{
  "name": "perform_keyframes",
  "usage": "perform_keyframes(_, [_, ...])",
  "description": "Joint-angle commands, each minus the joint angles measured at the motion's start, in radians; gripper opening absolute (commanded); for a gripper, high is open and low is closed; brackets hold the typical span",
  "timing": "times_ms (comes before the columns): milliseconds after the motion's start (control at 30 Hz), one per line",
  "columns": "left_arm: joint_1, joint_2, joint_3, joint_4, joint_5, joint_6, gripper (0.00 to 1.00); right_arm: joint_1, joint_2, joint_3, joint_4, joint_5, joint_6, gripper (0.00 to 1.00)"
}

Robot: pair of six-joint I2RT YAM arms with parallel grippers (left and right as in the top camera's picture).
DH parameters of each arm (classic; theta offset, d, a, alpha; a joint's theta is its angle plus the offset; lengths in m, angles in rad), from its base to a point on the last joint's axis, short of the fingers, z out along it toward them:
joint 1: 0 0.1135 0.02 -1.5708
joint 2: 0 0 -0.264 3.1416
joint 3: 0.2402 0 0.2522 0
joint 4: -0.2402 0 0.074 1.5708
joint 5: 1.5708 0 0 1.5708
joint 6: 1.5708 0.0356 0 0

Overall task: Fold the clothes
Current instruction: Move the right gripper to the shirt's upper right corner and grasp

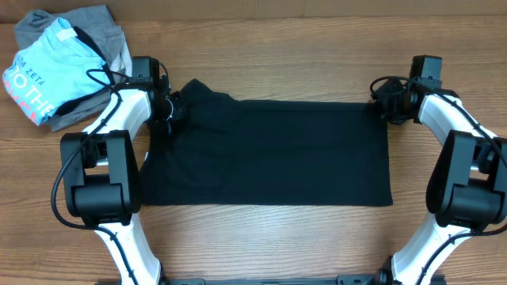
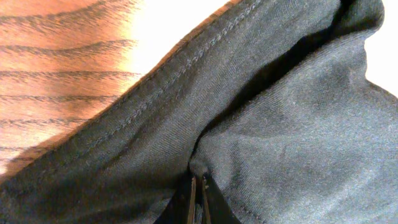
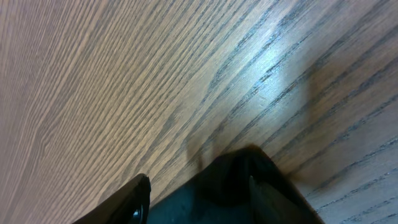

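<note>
- Overhead: shows the black T-shirt (image 1: 269, 150) spread flat as a rectangle mid-worktop (image 1: 261, 245), with the left end effector (image 1: 169, 109) at its far left corner and the right end effector (image 1: 386, 107) at its far right corner; also a light blue printed shirt (image 1: 47, 71) atop a grey garment (image 1: 91, 20), far left.
- Left wrist: finds fingers pressed together, pinching a fold of black fabric beside the stitched hem.
- Right wrist: finds fingers (image 3: 138, 199) apart, partway wide, a shirt corner between them on bare wood; cannot tell whether touching.

The T-shirt (image 1: 269, 150) is black, the printed shirt (image 1: 47, 71) light blue, another garment (image 1: 87, 17) grey.
</note>
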Motion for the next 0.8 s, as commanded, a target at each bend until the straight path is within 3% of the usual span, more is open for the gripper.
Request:
perform_keyframes(0, [0.002, 0.020, 0.003, -0.007, 0.001, 0.008, 0.05, 0.005, 0.000, 0.022, 0.005, 0.002, -0.015, 0.53])
perform_keyframes(433, [0.002, 0.020, 0.003, -0.008, 0.001, 0.008, 0.05, 0.005, 0.045, 0.022, 0.001, 0.015, -0.022, 0.56])
perform_keyframes(567, [0.002, 0.020, 0.003, -0.009, 0.001, 0.008, 0.05, 0.005, 0.054, 0.022, 0.002, 0.015, -0.022, 0.45])
perform_keyframes(700, [0.002, 0.020, 0.003, -0.011, 0.001, 0.009, 0.04, 0.005, 0.053, 0.022, 0.006, 0.014, -0.021, 0.20])
perform_keyframes(767, [0.002, 0.020, 0.003, -0.012, 0.001, 0.012, 0.04, 0.005, 0.053, 0.022, 0.005, 0.014, -0.021, 0.19])
